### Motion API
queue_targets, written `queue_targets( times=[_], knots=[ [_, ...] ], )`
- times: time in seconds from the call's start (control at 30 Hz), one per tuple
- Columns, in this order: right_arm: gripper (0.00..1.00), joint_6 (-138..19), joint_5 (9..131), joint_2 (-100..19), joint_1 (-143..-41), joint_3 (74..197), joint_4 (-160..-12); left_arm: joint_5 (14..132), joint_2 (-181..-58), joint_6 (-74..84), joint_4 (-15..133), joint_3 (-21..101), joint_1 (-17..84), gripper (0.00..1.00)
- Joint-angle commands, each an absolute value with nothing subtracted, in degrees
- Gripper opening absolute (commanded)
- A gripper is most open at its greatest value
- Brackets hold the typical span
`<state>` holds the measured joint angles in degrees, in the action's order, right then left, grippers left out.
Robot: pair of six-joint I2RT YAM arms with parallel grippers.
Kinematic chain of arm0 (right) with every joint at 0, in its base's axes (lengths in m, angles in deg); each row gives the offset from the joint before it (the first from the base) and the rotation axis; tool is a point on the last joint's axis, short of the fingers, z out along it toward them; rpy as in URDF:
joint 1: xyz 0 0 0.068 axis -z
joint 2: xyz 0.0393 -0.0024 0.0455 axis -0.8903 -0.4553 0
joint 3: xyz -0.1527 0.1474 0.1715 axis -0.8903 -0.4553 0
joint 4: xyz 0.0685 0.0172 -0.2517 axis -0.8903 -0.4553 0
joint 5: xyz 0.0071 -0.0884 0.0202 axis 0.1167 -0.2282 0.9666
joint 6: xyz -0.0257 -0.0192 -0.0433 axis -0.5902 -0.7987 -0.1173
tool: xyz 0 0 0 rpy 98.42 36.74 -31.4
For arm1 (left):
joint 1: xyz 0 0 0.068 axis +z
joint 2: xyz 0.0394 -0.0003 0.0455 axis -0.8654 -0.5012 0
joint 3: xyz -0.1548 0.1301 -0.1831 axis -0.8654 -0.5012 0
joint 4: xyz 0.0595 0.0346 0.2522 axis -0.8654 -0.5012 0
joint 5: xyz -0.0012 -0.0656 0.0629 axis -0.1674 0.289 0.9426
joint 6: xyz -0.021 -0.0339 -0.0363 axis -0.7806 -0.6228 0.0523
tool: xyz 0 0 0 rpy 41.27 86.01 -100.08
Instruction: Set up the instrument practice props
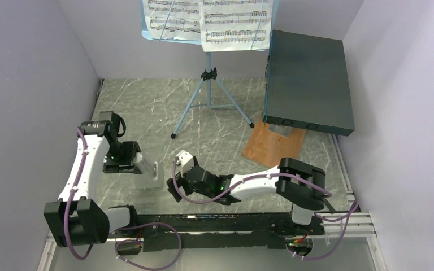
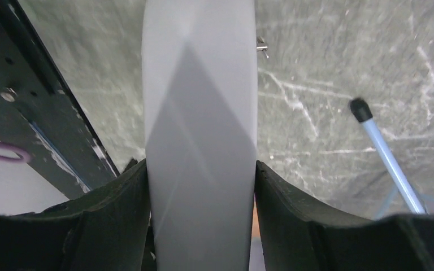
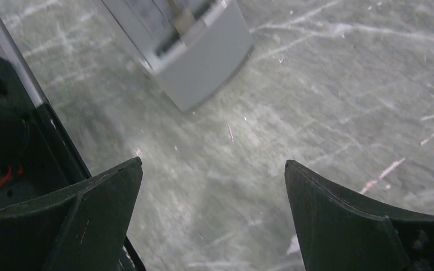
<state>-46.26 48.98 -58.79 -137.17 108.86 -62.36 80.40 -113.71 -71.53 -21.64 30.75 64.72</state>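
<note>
The light blue music stand stands on its tripod legs at the back middle, with white sheet-music pages on its desk. My left gripper is shut on the grey-white pyramid metronome, held at the near left; in the left wrist view the metronome fills the gap between both black fingers. One stand leg tip shows to the right there. My right gripper is open and empty just right of the metronome, whose base shows in the right wrist view.
A big dark box rests on a wooden board at the back right. Purple-grey walls enclose the marbled table on three sides. A black rail runs along the near edge.
</note>
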Motion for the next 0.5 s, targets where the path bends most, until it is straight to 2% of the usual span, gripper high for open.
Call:
queue_targets(
  times=[0.0, 0.33, 0.47],
  knots=[
    [0.99, -43.2, 42.5, -60.9, -138.5, 113.5, -56.9, 68.6, -113.0, -80.8, -15.4, 27.5, 61.6, 0.0],
    [0.99, -36.9, 32.5, -66.2, -141.0, 117.8, -61.7, 63.1, -118.6, -92.0, -5.7, 28.3, 52.4, 0.0],
    [1.0, -31.1, 23.8, -68.3, -141.4, 120.6, -68.4, 62.7, -118.8, -94.7, -2.9, 27.6, 51.4, 0.0]
  ],
)
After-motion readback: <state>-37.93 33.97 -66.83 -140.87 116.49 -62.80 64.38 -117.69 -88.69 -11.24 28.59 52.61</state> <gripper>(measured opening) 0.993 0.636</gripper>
